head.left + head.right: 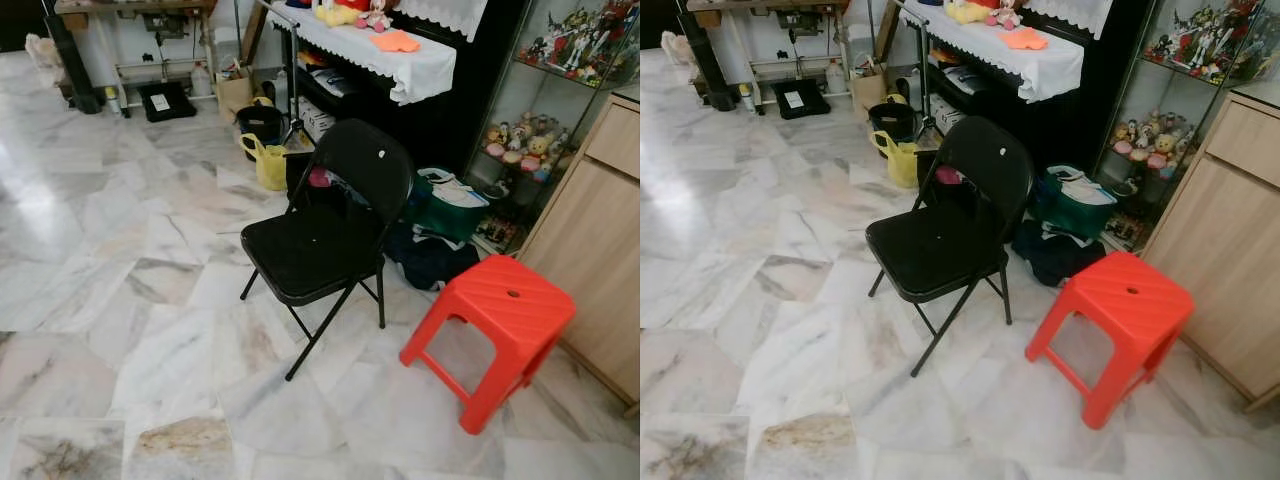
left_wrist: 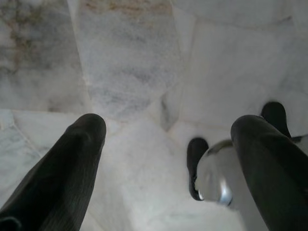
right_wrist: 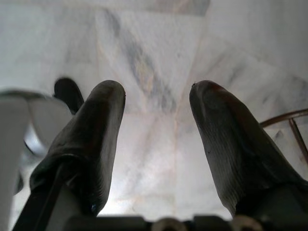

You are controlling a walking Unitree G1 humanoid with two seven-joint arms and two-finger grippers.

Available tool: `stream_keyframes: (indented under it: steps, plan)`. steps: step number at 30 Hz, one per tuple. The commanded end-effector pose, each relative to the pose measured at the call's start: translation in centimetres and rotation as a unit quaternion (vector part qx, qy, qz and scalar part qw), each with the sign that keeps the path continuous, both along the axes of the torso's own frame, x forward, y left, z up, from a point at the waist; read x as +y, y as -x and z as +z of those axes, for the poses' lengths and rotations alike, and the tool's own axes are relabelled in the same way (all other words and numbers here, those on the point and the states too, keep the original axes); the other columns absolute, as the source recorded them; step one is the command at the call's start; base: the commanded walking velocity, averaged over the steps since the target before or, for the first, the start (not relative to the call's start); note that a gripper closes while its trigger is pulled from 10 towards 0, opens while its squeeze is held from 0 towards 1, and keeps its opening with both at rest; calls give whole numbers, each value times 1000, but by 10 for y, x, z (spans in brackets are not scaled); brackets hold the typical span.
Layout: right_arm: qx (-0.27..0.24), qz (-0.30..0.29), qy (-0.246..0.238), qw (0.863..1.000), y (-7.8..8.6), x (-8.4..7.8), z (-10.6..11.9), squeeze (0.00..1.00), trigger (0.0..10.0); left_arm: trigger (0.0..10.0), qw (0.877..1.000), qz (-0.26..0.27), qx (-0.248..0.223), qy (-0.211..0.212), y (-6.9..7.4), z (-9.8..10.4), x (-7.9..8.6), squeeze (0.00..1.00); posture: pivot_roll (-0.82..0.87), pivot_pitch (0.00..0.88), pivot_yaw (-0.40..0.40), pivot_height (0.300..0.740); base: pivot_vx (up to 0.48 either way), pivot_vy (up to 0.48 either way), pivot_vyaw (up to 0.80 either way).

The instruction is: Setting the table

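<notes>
A black folding chair [image 1: 325,235] stands on the marble floor [image 1: 120,300] ahead of me, with a red plastic stool [image 1: 495,325] to its right. My left gripper [image 2: 166,132] hangs over the floor tiles, its two black fingers [image 2: 67,168] spread apart and empty. My right gripper [image 3: 156,103] also points down at the floor, open with nothing between its fingers [image 3: 91,139].
A black cabinet with a white lace cloth [image 1: 390,55] and toys stands behind the chair. Bags [image 1: 440,215], a yellow plastic bag [image 1: 268,162] and a black bucket [image 1: 260,122] lie at its base. A wooden cupboard [image 1: 600,230] and a glass display shelf [image 1: 545,110] are at right.
</notes>
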State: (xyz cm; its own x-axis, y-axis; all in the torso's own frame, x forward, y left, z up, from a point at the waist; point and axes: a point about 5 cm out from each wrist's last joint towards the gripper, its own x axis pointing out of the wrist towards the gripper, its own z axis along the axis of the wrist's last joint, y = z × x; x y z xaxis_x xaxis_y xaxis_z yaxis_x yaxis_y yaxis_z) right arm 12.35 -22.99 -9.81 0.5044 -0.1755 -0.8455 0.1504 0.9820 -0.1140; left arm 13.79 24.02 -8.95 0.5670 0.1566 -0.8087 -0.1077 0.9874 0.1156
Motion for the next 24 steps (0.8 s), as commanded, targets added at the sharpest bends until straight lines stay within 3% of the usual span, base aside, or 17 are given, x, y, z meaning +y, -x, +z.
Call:
stream_keyframes:
  steps: [1,14,24]
  plan:
    - [-42,0,-128,991,-80,76,20,0,10000,10000,998,-14,-26,50,-51,13,-28,0,40,12,-5,740,0,0,-712]
    - [-40,-6,-117,992,-85,78,23,0,10000,10000,997,-39,-31,50,-60,16,-38,0,43,23,-17,740,0,0,-717]
    - [-47,-15,-119,992,-89,81,25,0,10000,10000,998,-37,-24,48,-56,14,-36,0,39,24,-21,740,0,0,-718]
